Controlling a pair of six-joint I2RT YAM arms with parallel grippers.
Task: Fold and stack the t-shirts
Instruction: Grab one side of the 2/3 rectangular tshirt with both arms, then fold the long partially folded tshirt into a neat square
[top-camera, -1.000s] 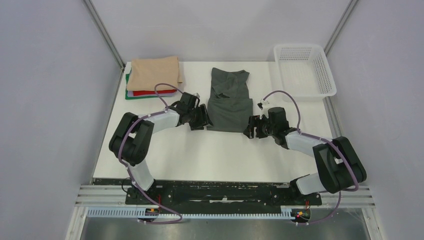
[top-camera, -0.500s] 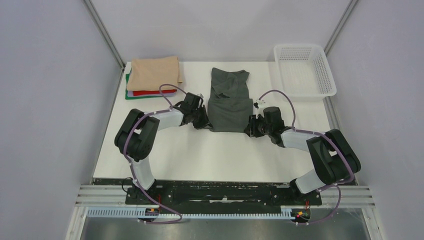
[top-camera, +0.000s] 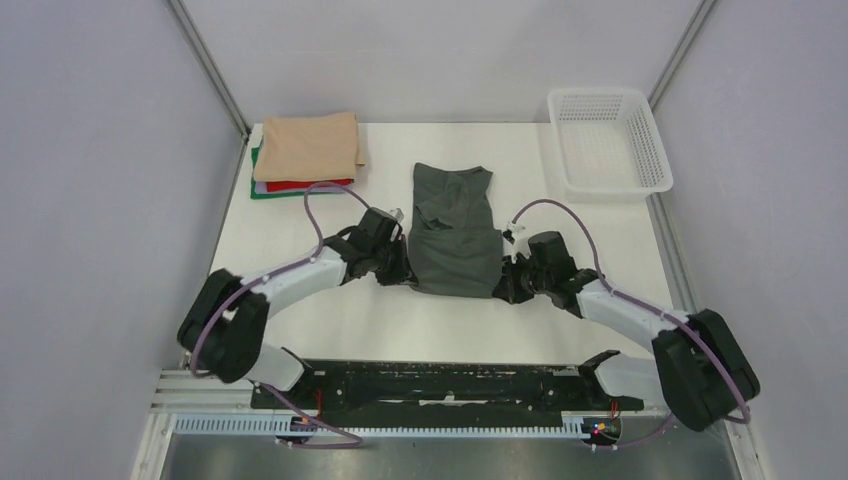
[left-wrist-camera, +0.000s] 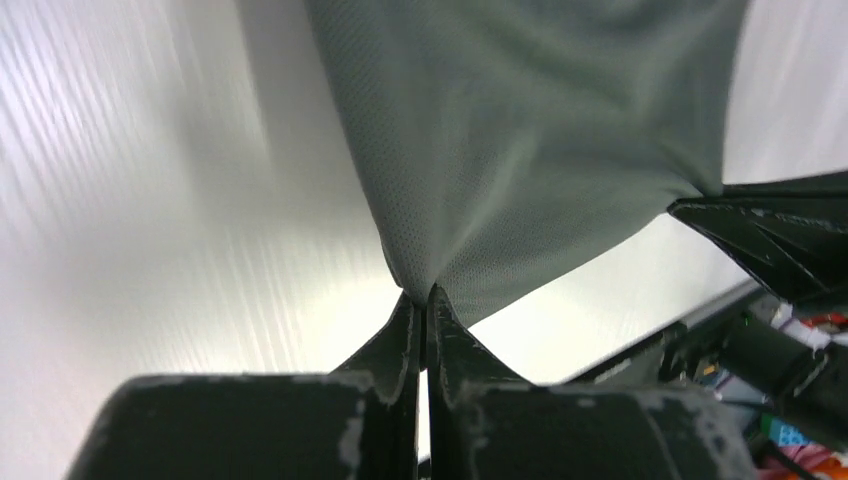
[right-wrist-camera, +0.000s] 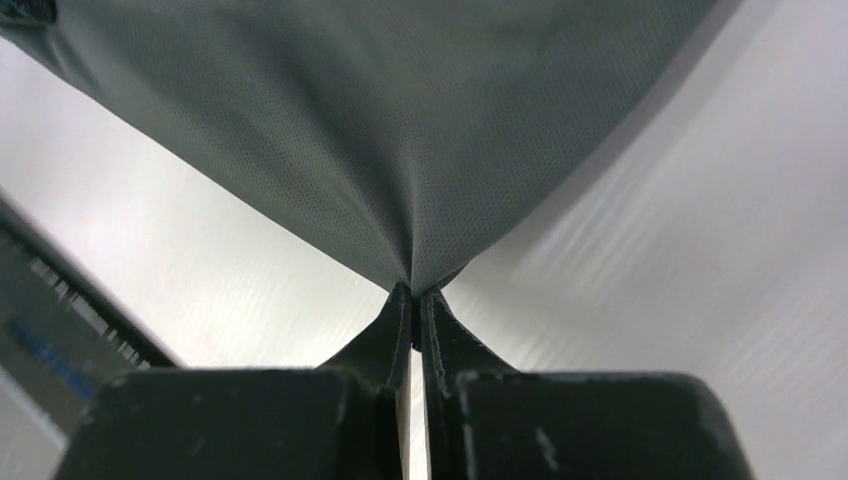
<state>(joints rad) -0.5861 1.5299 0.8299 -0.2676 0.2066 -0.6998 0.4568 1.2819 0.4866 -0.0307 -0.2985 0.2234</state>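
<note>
The white desk (top-camera: 420, 320) is the biggest thing here and carries everything else. The dark charcoal-grey t-shirt (top-camera: 455, 235) lies roughly mid-desk. It's already narrowed into a long strip, collar end toward the far side. The white basket (top-camera: 608, 140) sits in the back-right corner, well apart from it. The stack of folded t-shirts (top-camera: 308, 145) is back-left, tan one on top, with red and green edges peeking out underneath.

Now the small stuff. The left end effector (left-wrist-camera: 420, 295) is clenched on the grey shirt's near-left corner, and the right end effector (right-wrist-camera: 415, 290) is clenched on the near-right corner. Both wrist views show cloth pinched right at the fingertips and pulled up into a taut little tent. I can't quite tell whether each pinch has every layer or only the top one.

I'd call this the lengthwise fold: bottom hem grabbed, ready to go over. As I see it, the next move needs both arms to lift together and carry the hem toward the collar. Tension should be kept even so the fold doesn't skew. Then let go, and the bundle goes onto the stack.
</note>
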